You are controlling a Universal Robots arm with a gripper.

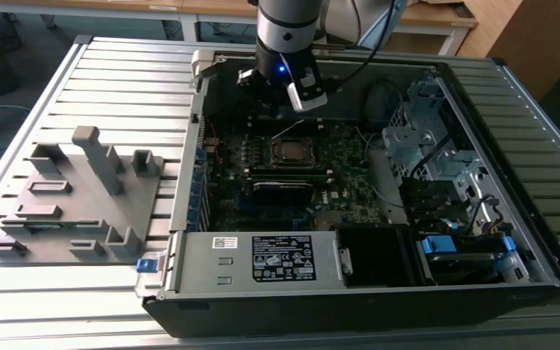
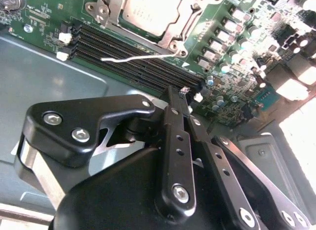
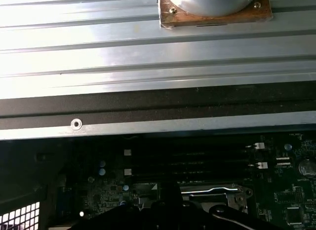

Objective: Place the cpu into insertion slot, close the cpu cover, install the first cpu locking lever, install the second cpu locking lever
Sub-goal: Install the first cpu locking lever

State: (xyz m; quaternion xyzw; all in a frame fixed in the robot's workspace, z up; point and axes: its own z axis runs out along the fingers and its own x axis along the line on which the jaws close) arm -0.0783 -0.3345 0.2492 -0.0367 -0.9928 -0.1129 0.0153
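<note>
Gripper (image 2: 183, 92) closest to lens: fingers closed tip to tip, nothing held, prob. to form one narrow pusher. Just beyond, wire lever (image 2: 133, 57) sprung free over mem. slots (image 2: 123, 50), not yet latched. Farther on, cpu (image 2: 148, 10) seated in slot (image 1: 273, 151), cover (image 2: 111, 13) apparently down over its edges, ready for clamping.

Open room above the cpu cover (image 1: 294, 151), case walls (image 1: 200, 135) around.
</note>
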